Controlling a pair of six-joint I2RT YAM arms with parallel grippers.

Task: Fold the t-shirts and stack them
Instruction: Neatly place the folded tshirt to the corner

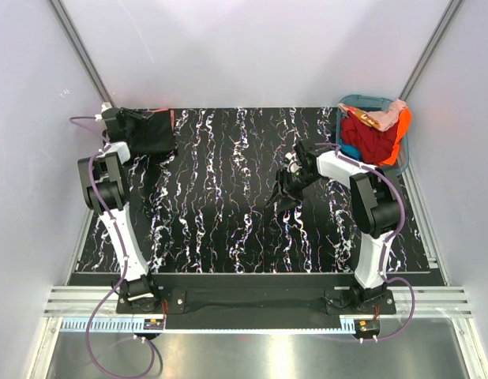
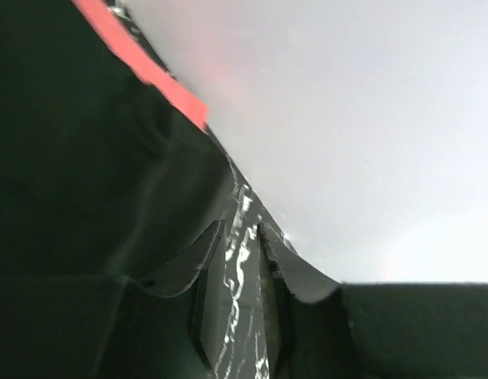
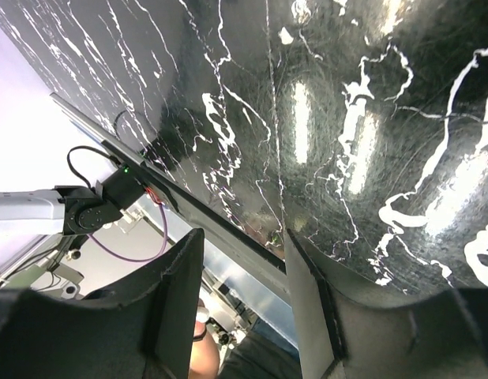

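A black t-shirt lies folded at the table's far left corner. A thin coral-pink strip shows along its right edge. My left gripper is at the shirt's left side. In the left wrist view the black t-shirt fills the left, with the coral-pink strip above it. That gripper is slightly open with only table between its fingers. My right gripper hovers over the bare table right of centre. In its wrist view it is open and empty.
A teal basket at the far right corner holds red, orange and peach cloths. The black marbled table top lies between the two arms. White walls close in on both sides and the back.
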